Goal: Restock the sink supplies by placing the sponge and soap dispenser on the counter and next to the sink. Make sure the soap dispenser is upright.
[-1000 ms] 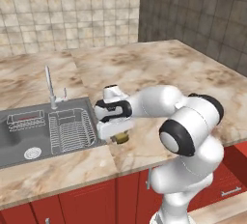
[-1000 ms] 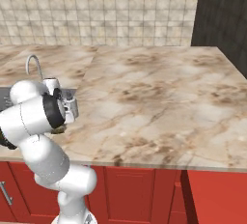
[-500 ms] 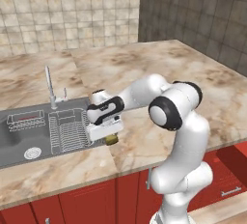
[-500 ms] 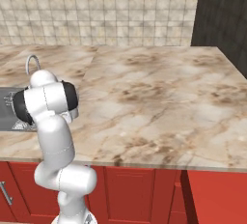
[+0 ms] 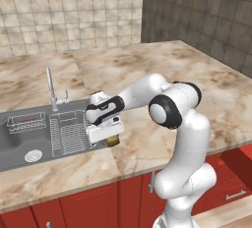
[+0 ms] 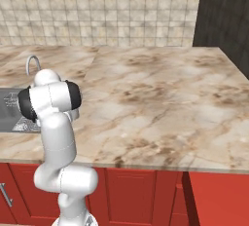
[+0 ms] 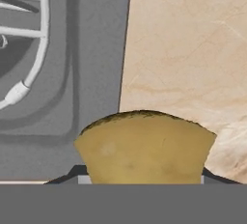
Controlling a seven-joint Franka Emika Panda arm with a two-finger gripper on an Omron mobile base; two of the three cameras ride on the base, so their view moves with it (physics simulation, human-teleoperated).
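Observation:
The tan sponge (image 7: 144, 148) sits between my gripper's (image 7: 144, 178) fingers, and the gripper is shut on it. In the left base view the gripper (image 5: 112, 139) hangs low over the right rim of the grey sink (image 5: 19, 141), with the sponge (image 5: 115, 142) poking out beneath the hand. Below the sponge the hand view shows the seam between the sink's rim (image 7: 96, 49) and the beige marble counter (image 7: 193, 49). The sponge looks just above the surface; I cannot tell if it touches. The soap dispenser's edge shows at the hand view's top right corner.
A wire rack (image 5: 69, 131) lies in the basin's right half, a round drain (image 5: 33, 156) at its front, and a thin chrome faucet (image 5: 49, 82) behind it. The counter (image 5: 167, 65) stretches wide to the right. Red cabinet fronts (image 6: 136, 191) run below.
The hand has swung left with the sponge to the sink's right rim, then held there. The arm's elbow has risen.

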